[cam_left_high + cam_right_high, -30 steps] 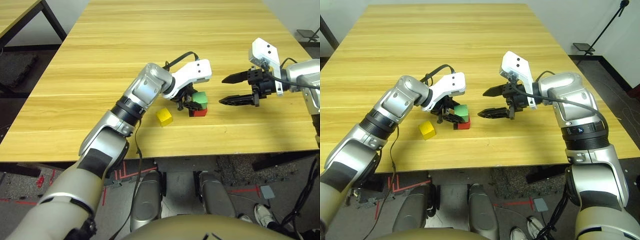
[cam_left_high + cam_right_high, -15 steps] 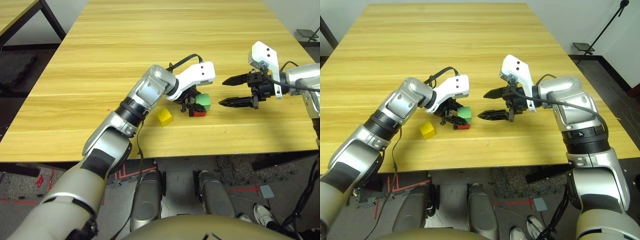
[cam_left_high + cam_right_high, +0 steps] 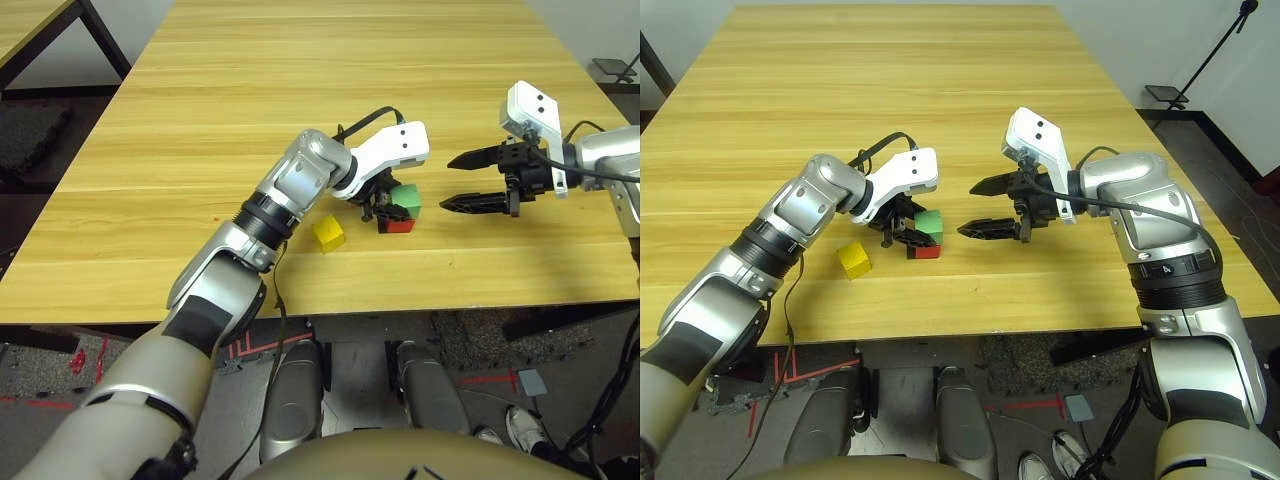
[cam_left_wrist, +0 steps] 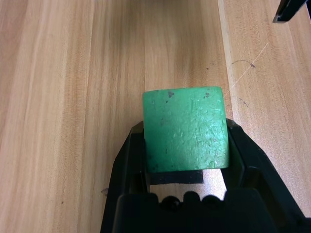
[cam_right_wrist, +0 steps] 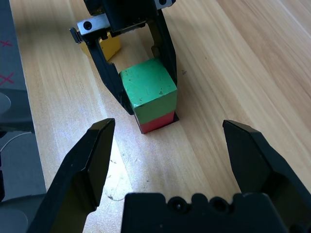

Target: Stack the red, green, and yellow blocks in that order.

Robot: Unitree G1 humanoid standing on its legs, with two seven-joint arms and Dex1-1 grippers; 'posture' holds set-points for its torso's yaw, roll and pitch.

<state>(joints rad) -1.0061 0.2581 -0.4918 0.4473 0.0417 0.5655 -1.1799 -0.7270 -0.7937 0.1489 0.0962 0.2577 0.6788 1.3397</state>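
The green block [image 4: 186, 129] sits squarely above the red block [image 5: 158, 123], their sides lining up, and the left gripper [image 4: 186, 145] has its two fingers clamped on opposite faces of the green one. That grip, taken from the sides, leaves the green block's top bare and its underside free to meet the red block, presumably so it can be set down flat. The pair stands near the table's front edge, about midway along it, with the red block on the black square patch [image 5: 176, 117], which probably marks where the stack should rise.

Beside the pair, toward the table's left edge, the yellow block [image 3: 329, 234] lies on the bare wood, apart from the stack and turned at an angle to the front edge. It is likely being kept aside as the last, topmost piece.

Farther out, on the side of the table's right edge, the right gripper [image 3: 975, 208] hangs with its fingers spread wide and nothing between them, aimed at the stack but clear of it. Letting go of the green block without dragging it seems the next need; a sideways tug could skew it.
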